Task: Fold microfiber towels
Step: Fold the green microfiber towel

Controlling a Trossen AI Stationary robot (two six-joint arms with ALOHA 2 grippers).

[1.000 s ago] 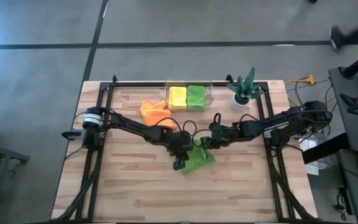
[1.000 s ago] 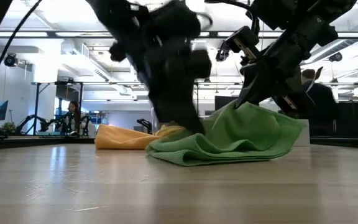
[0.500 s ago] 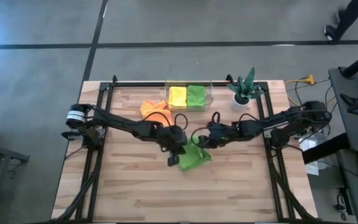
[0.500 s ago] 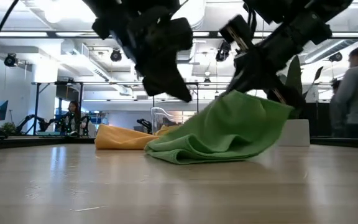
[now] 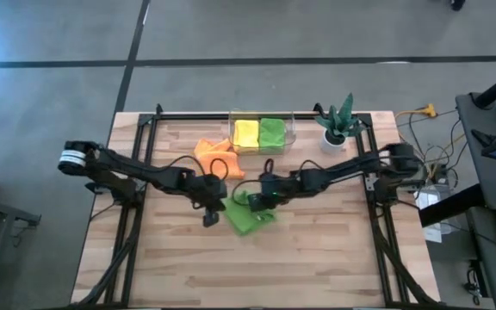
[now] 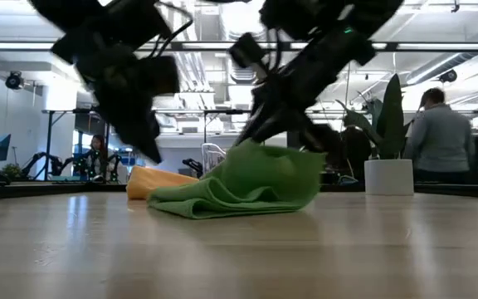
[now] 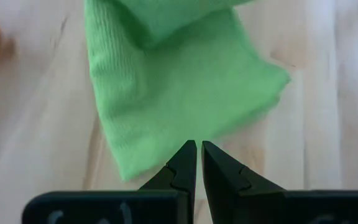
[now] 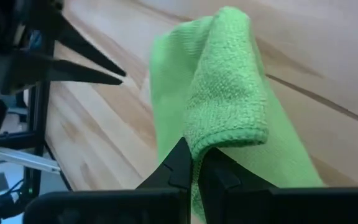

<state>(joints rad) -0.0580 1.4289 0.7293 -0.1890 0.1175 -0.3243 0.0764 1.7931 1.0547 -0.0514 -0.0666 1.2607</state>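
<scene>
Wooden planks are forming the table (image 5: 317,258), and a bright workshop hall is stretching out behind it in the low view, where a person (image 6: 436,137) is standing beyond the far edge with their back turned. Near the middle of the table, 1 lime green towel (image 5: 248,213) is lying partly doubled over, with a raised fold along its upper side. The right gripper (image 5: 256,201) is reaching in from the right with its fingers pressed together, pinching that raised fold of the lime green towel, as the right wrist view is showing at close range (image 8: 193,163). The left gripper (image 5: 210,217) is hovering just beside the towel's left edge, its fingers pressed together and holding nothing, with the tips sitting over the cloth's edge in the left wrist view (image 7: 198,155). Behind the left arm, the orange towel (image 5: 213,155) is lying crumpled on the wood. At the far edge, a clear tray (image 5: 290,131) is holding the yellow towel (image 5: 245,134) and the second lime green towel (image 5: 272,134) side by side, both folded. Beside the tray, a spiky plant (image 5: 337,120) is standing in its white pot.
</scene>
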